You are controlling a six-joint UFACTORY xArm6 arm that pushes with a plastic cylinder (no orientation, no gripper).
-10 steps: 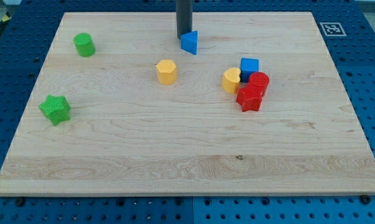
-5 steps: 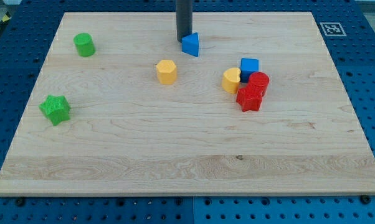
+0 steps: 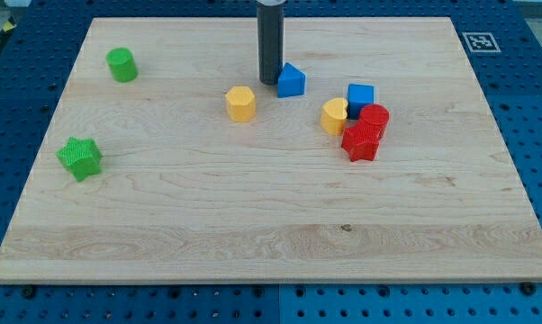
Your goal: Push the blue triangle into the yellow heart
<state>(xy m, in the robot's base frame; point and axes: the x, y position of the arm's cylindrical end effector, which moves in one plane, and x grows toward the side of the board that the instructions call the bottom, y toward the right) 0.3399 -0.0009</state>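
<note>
The blue triangle (image 3: 291, 80) lies on the wooden board above the middle. My tip (image 3: 269, 82) stands right at its left side, touching or nearly touching it. The yellow heart (image 3: 335, 116) lies down and to the right of the triangle, a short gap away. It sits pressed against a cluster of other blocks on its right.
A blue cube (image 3: 361, 96), a red cylinder (image 3: 374, 118) and a red star-like block (image 3: 361, 142) crowd the heart's right side. A yellow hexagon (image 3: 240, 103) lies just below-left of my tip. A green cylinder (image 3: 121, 65) and green star (image 3: 79, 157) lie at the left.
My tip has moved down and slightly right, and the blue triangle has slid down-right with it, closer to the yellow heart, and turned a little. Other blocks have not moved.
</note>
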